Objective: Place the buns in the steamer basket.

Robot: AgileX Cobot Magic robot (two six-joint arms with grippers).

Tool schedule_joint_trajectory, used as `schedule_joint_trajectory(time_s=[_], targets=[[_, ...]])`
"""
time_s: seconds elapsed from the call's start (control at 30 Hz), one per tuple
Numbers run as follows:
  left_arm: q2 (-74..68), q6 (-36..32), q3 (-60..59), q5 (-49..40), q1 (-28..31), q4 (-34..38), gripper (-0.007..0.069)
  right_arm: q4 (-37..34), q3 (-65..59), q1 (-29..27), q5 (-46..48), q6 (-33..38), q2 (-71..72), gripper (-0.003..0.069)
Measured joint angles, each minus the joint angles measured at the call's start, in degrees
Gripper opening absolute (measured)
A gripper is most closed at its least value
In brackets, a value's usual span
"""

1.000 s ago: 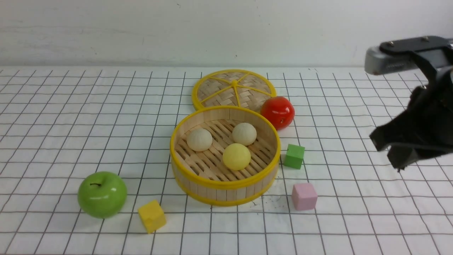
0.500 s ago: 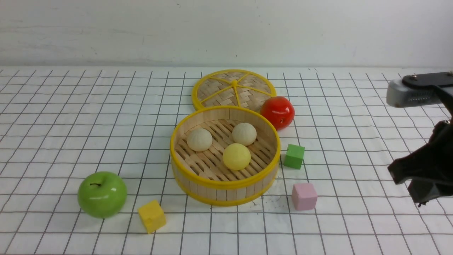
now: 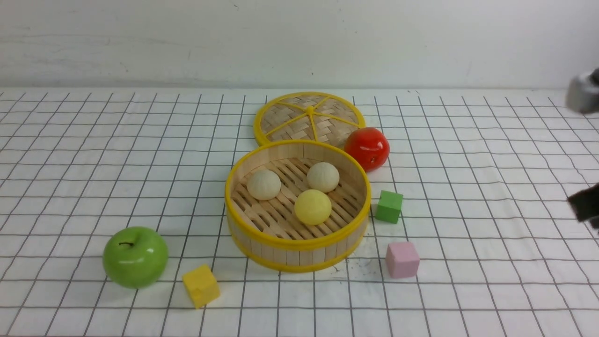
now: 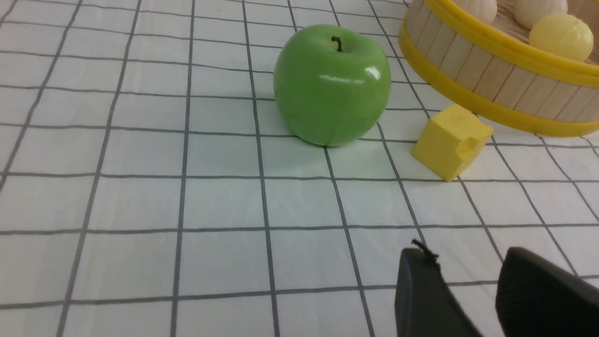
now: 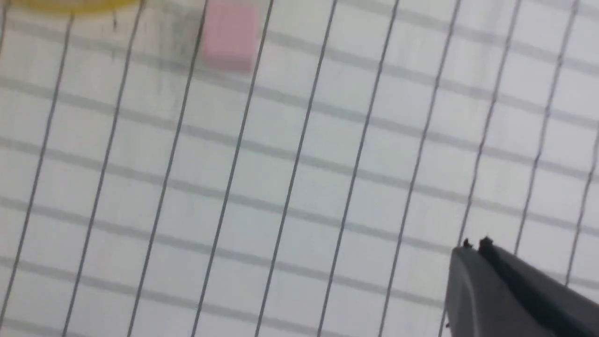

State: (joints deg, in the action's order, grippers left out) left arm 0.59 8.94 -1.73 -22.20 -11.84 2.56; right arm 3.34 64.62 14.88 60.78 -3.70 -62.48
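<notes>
The steamer basket (image 3: 297, 243) stands mid-table, round, with pale wood walls and yellow rims. Inside it lie three buns: two cream ones (image 3: 263, 184) (image 3: 323, 177) and a pale yellow one (image 3: 312, 206). The left wrist view shows the basket's wall (image 4: 486, 75) and the yellow bun (image 4: 560, 29) over the rim. My left gripper (image 4: 468, 262) is open and empty above the cloth, short of the green apple. In its own wrist view my right gripper (image 5: 475, 245) is shut and empty, over bare grid cloth. Only a dark edge of the right arm (image 3: 587, 206) shows in the front view.
The woven lid (image 3: 309, 117) lies behind the basket, with a red apple (image 3: 367, 147) at its right. A green apple (image 3: 135, 256) and yellow cube (image 3: 201, 285) sit front left. A green cube (image 3: 389, 206) and pink cube (image 3: 402, 259) sit right of the basket.
The right arm has pulled back to the right, from well inside the front view to its very edge. The buns and basket have not moved.
</notes>
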Motion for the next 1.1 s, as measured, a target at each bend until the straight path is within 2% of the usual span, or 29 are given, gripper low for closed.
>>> schedule_joint_trajectory(time_s=[0.07, 0.1, 0.2, 0.4, 0.77, 0.87, 1.1], targets=[[0.0, 0.0, 0.0, 0.0, 0.0, 0.0, 0.0236, 0.0, -2.06, -1.69, -4.87, 0.09, 2.8, -0.001], [0.0, 0.0, 0.0, 0.0, 0.0, 0.0, 0.0236, -0.32, -5.92, -3.93, -11.31, 0.13, 7.21, -0.0008], [0.0, 0.0, 0.0, 0.0, 0.0, 0.0, 0.0236, -0.87, -14.08, -7.16, -20.66, 0.22, 15.34, -0.0006], [0.0, 0.0, 0.0, 0.0, 0.0, 0.0, 0.0237, 0.7, -35.63, -11.74, -33.48, 0.27, 32.18, 0.0], [0.0, 0.0, 0.0, 0.0, 0.0, 0.0, 0.0237, 1.93, -61.65, -13.0, -37.2, 0.33, 58.75, 0.0007], [0.0, 0.0, 0.0, 0.0, 0.0, 0.0, 0.0237, 1.14, -65.36, -13.0, -37.33, 0.33, 62.27, 0.0008], [0.0, 0.0, 0.0, 0.05, 0.0, 0.0, 0.0237, 0.61, -65.48, -13.14, -37.74, 0.46, 63.09, 0.0015]])
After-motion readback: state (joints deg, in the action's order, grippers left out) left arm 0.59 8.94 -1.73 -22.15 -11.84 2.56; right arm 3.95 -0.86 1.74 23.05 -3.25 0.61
